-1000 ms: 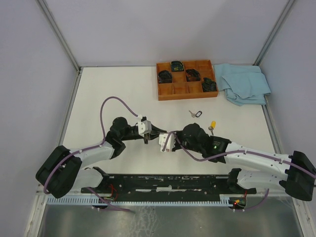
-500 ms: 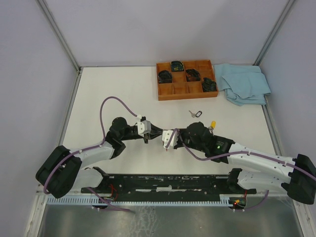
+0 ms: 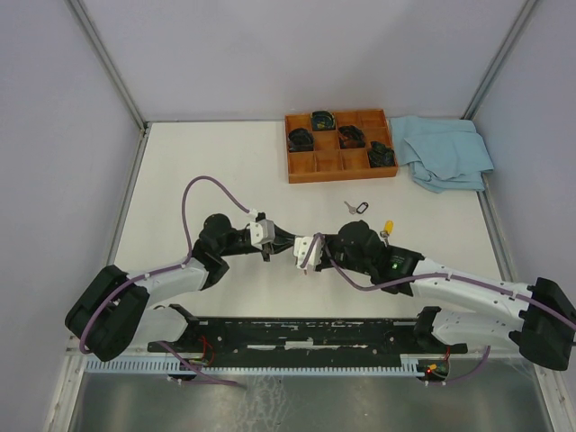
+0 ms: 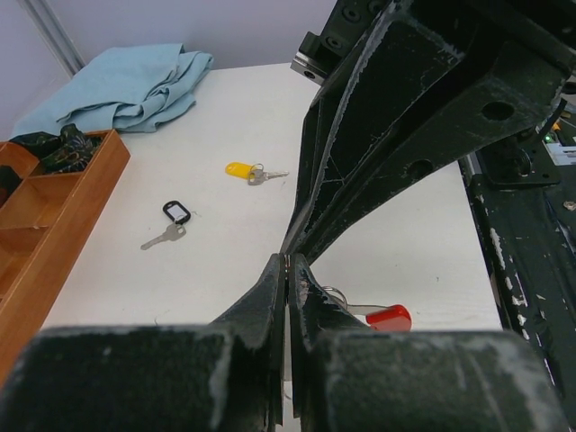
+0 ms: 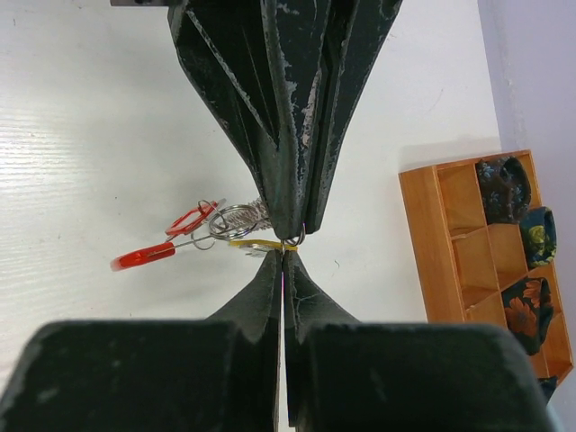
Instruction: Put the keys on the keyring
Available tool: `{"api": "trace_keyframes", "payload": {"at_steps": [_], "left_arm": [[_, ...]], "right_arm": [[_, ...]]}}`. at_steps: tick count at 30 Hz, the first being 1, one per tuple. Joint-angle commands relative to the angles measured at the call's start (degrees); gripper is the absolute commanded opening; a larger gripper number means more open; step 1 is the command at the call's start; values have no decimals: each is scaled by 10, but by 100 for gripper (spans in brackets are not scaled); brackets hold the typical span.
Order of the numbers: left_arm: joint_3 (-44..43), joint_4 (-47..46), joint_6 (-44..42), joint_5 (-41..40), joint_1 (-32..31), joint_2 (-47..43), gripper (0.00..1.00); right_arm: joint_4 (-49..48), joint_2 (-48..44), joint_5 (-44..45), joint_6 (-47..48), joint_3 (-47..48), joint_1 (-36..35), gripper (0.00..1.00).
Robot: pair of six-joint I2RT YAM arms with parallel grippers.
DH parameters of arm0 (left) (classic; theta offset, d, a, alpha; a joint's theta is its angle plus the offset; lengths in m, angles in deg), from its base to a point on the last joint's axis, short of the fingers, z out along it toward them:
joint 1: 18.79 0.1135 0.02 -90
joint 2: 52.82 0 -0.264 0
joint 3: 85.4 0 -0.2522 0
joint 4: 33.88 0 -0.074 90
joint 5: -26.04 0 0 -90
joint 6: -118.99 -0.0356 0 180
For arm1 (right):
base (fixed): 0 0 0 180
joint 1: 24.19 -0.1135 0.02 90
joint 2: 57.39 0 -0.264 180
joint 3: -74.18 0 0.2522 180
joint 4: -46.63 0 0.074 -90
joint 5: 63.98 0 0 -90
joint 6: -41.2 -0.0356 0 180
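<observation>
At table [image 3: 180, 162] centre, left pincer [image 4: 285, 268] and right pincer [image 5: 283, 259] pinch closed, tip to tip at the keyring [image 5: 229, 219], seemingly threading a yellow key [image 5: 255, 243]. Next, I'd say, fetch the spare yellow key [image 3: 389, 226] at two o'clock.

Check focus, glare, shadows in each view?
Top external: even light, sharp, only faint shadows. Left wrist: left gripper blurred near the lens, yellow key crisp. Right wrist: right gripper blurred, keyring in focus.
</observation>
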Motion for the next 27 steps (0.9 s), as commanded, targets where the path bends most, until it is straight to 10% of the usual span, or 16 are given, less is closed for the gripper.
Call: {"api": "trace_keyframes", "payload": {"at_steps": [1,27], "left_arm": [[0,-65,29,10,0,1,3],[-27,80,-64,-1,-3,-29,29]], "right_arm": [[-27,11,-12,-13,13,3,1],[189,36,-14,75,168,-7,1]]}}
